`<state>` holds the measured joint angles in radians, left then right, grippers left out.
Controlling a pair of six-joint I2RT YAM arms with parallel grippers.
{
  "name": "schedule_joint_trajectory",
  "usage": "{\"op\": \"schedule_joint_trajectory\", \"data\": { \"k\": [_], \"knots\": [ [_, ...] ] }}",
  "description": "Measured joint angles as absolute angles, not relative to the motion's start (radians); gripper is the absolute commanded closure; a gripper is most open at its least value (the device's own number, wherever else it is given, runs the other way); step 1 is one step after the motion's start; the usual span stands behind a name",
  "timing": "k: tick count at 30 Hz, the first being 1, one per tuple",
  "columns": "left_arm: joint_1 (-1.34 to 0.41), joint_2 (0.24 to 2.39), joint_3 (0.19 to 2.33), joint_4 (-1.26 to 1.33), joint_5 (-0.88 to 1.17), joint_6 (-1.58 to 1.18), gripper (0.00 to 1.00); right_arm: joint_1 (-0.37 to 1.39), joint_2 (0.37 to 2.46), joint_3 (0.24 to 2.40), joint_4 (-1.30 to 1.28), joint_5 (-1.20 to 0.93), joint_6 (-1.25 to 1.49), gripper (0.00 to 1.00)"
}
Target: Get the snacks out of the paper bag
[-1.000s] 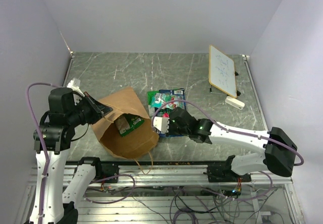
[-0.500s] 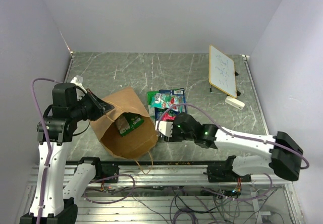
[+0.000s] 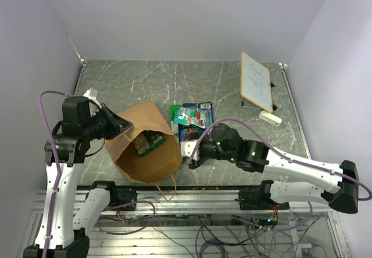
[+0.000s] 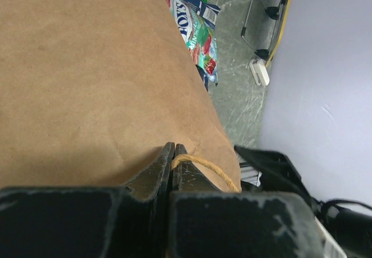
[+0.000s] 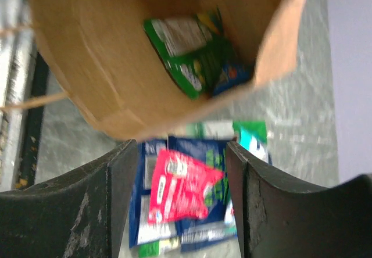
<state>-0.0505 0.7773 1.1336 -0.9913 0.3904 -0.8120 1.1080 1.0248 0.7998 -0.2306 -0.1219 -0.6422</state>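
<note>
We have the left gripper (image 4: 172, 149) pinched tight on a looped handle of the paper bag (image 3: 145, 162), holding the mouth gaping. The bag leans over on the table (image 3: 174, 83), and inside we spot 1 green packet (image 5: 183, 54) with a bit of blue just beside it. The right gripper (image 5: 180, 147) hangs just outside the bag's mouth, jaws spread wide, nothing between them. Below it 1 red packet (image 5: 180, 185) lies on top of blue packets (image 5: 203, 226), part of the pile of snacks (image 3: 192, 115) out on the table just beside the bag. A white board (image 3: 256, 82) stands well apart at the far right
</note>
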Motion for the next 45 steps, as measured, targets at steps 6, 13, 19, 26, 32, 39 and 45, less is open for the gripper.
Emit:
{"op": "schedule_joint_trajectory", "data": {
  "k": [6, 13, 19, 26, 32, 39, 45],
  "knots": [
    [-0.051, 0.778, 1.138, -0.992, 0.389, -0.812, 0.93, 1.304, 1.141, 0.909, -0.174, -0.161, -0.718, 0.38],
    [-0.051, 0.771, 1.138, -0.992, 0.389, -0.817, 0.93, 1.369, 1.364, 0.936, -0.104, -0.099, -0.836, 0.39],
    [-0.051, 0.767, 1.138, -0.992, 0.389, -0.82, 0.93, 1.369, 1.56, 0.976, -0.104, 0.002, -0.934, 0.4],
    [-0.051, 0.763, 1.138, -0.992, 0.39, -0.824, 0.93, 1.365, 1.7, 1.061, -0.054, 0.057, -0.946, 0.46],
    [-0.051, 0.762, 1.141, -0.997, 0.39, -0.827, 0.93, 1.346, 1.8, 1.092, 0.012, 0.094, -0.945, 0.47],
    [-0.051, 0.768, 1.168, -1.015, 0.399, -0.825, 0.93, 1.294, 1.859, 1.108, 0.062, 0.093, -0.96, 0.54],
    [-0.051, 0.794, 1.193, -1.038, 0.416, -0.814, 0.93, 1.266, 1.923, 1.135, 0.088, 0.082, -1.005, 0.54]
  ]
}}
